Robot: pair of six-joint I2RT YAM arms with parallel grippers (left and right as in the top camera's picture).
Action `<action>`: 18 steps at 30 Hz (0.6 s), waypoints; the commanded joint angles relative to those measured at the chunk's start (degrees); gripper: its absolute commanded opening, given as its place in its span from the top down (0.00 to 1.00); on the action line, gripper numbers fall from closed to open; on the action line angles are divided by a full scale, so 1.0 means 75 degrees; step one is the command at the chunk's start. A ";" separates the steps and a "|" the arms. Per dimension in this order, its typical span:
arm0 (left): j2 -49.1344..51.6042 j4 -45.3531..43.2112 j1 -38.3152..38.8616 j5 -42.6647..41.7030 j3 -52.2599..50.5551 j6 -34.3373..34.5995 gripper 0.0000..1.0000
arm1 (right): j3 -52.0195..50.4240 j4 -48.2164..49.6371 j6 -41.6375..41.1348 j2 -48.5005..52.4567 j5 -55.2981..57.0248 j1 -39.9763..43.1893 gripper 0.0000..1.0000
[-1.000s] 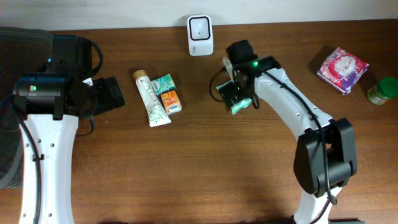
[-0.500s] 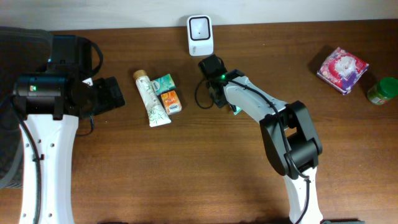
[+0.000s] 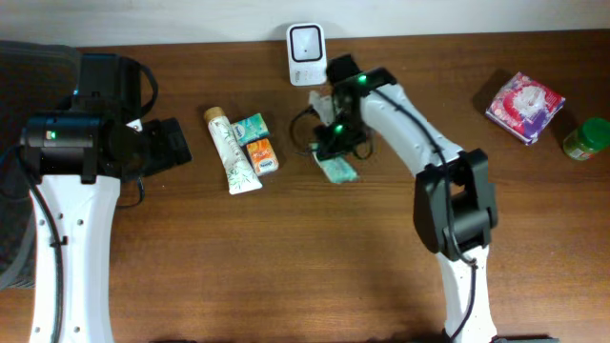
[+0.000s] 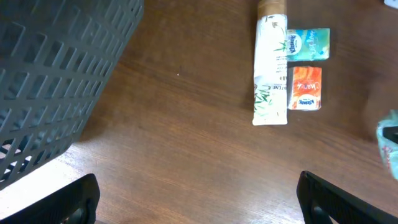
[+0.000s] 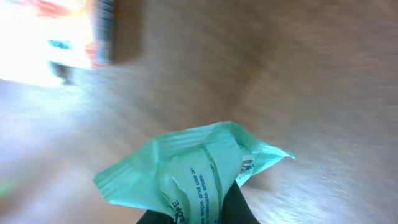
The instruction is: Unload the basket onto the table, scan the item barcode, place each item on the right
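The right gripper (image 5: 198,214) pinches a crinkly teal foil packet (image 5: 193,174). Its long axis slants across the wooden table (image 3: 315,257), free end toward the near edge. The left gripper (image 4: 199,193) gapes wide. Leftward lie a tube (image 3: 232,152), a teal tissue pack (image 3: 251,126) and an orange pack (image 3: 262,156). A white scanner (image 3: 307,43) stands farthest.

Left arm (image 3: 62,219) extends forward along the left side, wrist bent rightward; left gripper (image 3: 172,143) stands wide open, its 2 fingers (image 4: 74,196) far apart; right arm (image 3: 419,133) stretches forward and leftward; right gripper (image 3: 334,143) points down, clamped on a green packet (image 5: 186,174).
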State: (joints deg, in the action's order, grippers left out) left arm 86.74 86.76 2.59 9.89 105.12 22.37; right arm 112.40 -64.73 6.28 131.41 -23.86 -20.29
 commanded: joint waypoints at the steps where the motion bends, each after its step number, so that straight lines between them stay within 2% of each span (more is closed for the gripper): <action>1: -0.0090 -0.0015 -0.0020 0.0035 0.0041 0.0102 0.01 | -0.0659 0.0277 0.0131 0.0029 -0.2938 0.0647 0.96; 2: -0.0090 -0.0012 -0.0020 0.0035 0.0041 0.0102 0.01 | -0.1198 0.0685 0.0125 0.0029 -0.3523 0.0819 0.96; 3: -0.0090 -0.0015 -0.0020 0.0035 0.0041 0.0102 0.01 | -0.1716 0.1134 0.0032 0.0029 -0.3826 0.0973 0.89; 5: -0.0090 -0.0015 -0.0020 0.0035 0.0041 0.0102 0.01 | -0.2500 0.1775 -0.0318 0.0029 -0.3809 0.1314 0.83; 6: -0.0090 -0.0015 -0.0020 0.0035 0.0041 0.0102 0.01 | -0.2827 0.2055 -0.0565 0.0029 -0.3453 0.1559 0.73; 7: -0.0090 -0.0012 -0.0020 0.0035 0.0041 0.0102 0.01 | -0.2885 0.2034 -0.0784 0.0029 -0.2728 0.1778 0.47; 9: -0.0090 -0.0015 -0.0020 0.0035 0.0041 0.0102 0.01 | -0.2361 0.1358 -0.0880 -0.0017 -0.2206 0.2288 0.36; 10: -0.0090 -0.0015 -0.0020 0.0035 0.0041 0.0102 0.01 | -0.1851 0.0833 -0.0880 -0.0029 -0.1746 0.2430 0.35; 11: -0.0090 -0.0012 -0.0020 0.0035 0.0041 0.0102 0.01 | -0.1148 0.0160 -0.0877 -0.0029 -0.0962 0.2498 0.28; 14: -0.0090 -0.0015 -0.0020 0.0035 0.0041 0.0102 0.01 | 0.0935 -0.1830 -0.0839 -0.0029 0.1011 0.2337 0.27; 15: -0.0090 -0.0015 -0.0020 0.0035 0.0041 0.0102 0.01 | 0.1396 -0.2311 -0.0694 -0.0029 0.1099 0.2180 0.26; 18: -0.0090 -0.0015 -0.0020 0.0035 0.0041 0.0102 0.01 | 0.1501 -0.2629 -0.0702 -0.0029 0.0866 0.1687 0.25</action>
State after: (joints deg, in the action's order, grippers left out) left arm 86.72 86.74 2.59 9.89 105.12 22.39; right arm 122.72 -83.81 0.27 131.70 -18.20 -4.69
